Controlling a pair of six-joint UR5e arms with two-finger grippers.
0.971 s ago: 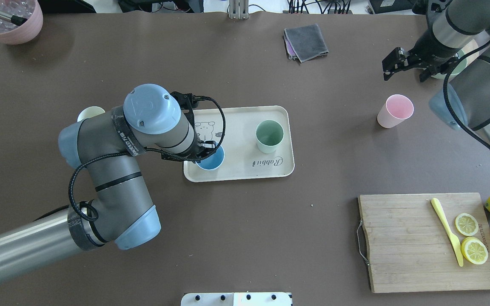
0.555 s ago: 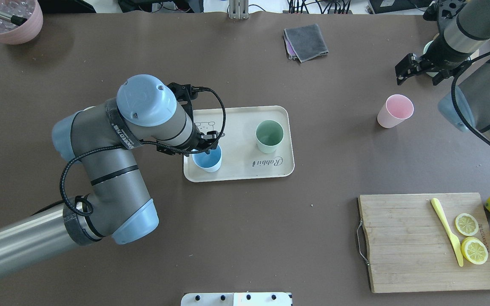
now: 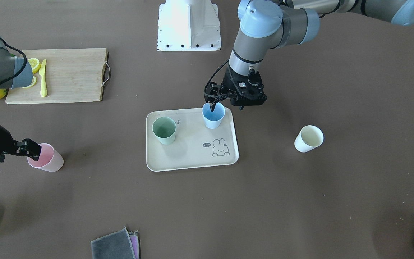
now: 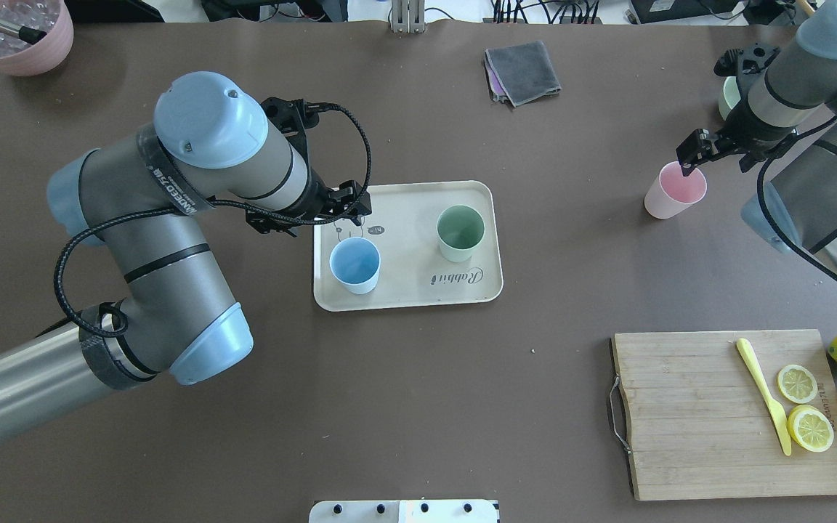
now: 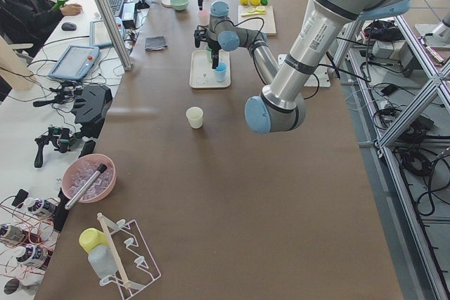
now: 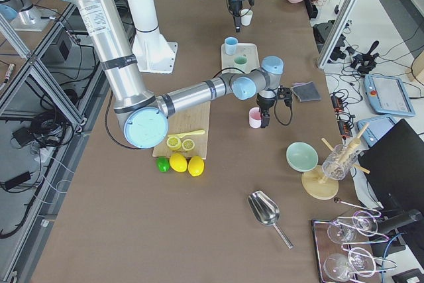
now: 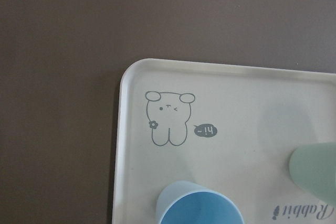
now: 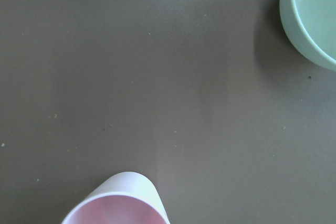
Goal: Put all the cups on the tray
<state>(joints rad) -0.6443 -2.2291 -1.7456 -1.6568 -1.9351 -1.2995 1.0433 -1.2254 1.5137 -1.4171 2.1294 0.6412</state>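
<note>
The beige tray [image 4: 411,211] with the rabbit drawing holds a blue cup [image 4: 354,265] and a green cup [image 4: 460,232], both upright. It also shows in the front view [image 3: 192,154]. My left gripper [image 4: 352,207] is open and empty, raised just beyond the blue cup [image 3: 213,115]. A pink cup [image 4: 674,190] stands on the table right of the tray. My right gripper [image 4: 713,158] is open beside it, one finger over its rim [image 3: 45,157]. A cream cup [image 3: 309,138] stands on the table left of the tray, hidden by my left arm in the overhead view.
A wooden cutting board [image 4: 680,414] with lemon slices and a yellow knife lies at the near right, with lemons beside it. A grey cloth [image 4: 524,73] lies at the back. A pale green bowl [image 8: 315,19] sits behind the pink cup. A pink bowl [image 4: 15,36] stands far left.
My left gripper let go of the blue cup and pulled up. My right gripper moved nearer, to the pink cup.
</note>
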